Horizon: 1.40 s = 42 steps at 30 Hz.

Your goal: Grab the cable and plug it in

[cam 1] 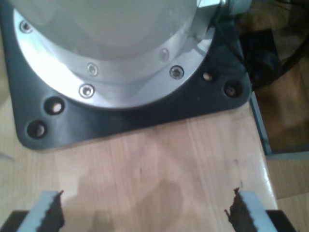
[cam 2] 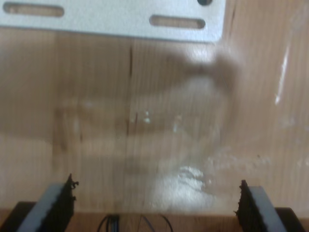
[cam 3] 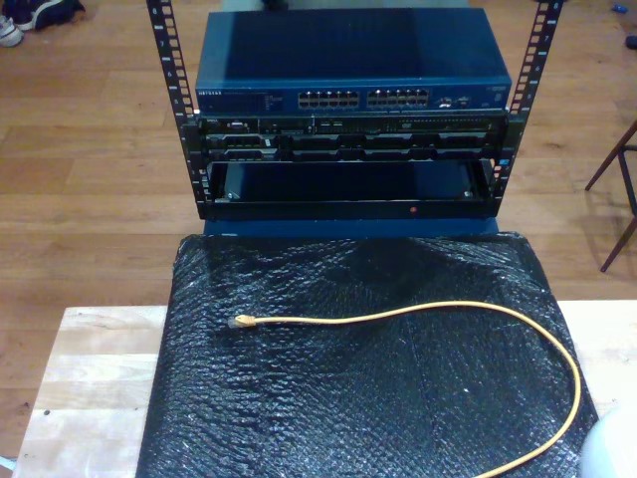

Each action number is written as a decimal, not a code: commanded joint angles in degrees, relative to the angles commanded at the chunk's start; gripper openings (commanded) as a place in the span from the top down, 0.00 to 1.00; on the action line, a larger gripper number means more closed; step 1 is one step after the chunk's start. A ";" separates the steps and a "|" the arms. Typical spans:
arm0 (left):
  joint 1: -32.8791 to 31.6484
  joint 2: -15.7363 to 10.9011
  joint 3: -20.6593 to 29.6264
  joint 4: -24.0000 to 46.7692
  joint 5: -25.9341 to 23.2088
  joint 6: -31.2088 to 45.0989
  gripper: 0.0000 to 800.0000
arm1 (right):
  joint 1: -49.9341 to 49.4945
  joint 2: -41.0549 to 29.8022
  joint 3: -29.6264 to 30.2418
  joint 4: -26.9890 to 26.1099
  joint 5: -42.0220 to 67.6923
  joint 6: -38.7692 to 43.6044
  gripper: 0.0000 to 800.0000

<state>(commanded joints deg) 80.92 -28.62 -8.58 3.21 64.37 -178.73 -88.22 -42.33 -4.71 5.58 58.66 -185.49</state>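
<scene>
The yellow-orange cable lies loose on a black bubble-wrap mat in the exterior view. Its small plug points to the exterior view's left, and the cord curves round toward the mat's near right corner. Beyond the mat stands a rack with a blue network switch whose rows of ports face the mat. My first gripper is open over bare wood, with nothing between its fingers. My second gripper is open too, above the wooden tabletop.
A black base plate carrying a silver round flange sits just ahead of my first gripper. A white slotted bracket lies ahead of my second gripper. A pale rounded arm part shows at the exterior view's bottom right corner.
</scene>
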 joint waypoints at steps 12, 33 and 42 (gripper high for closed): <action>-0.53 -0.18 -11.08 -0.70 15.91 -1.49 0.00 | 0.26 0.97 -15.56 0.35 16.79 9.49 0.00; -24.35 0.09 -23.21 -7.65 26.11 -25.85 0.00 | 23.30 15.47 -35.34 3.96 21.19 44.40 0.00; -30.51 0.26 -23.30 -11.25 26.29 -31.21 0.00 | 27.16 17.76 -41.05 12.13 27.69 51.87 0.00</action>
<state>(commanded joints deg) 50.42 -28.35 -31.88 -8.04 90.66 -209.93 -61.05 -24.57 -45.77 17.71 86.35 -133.63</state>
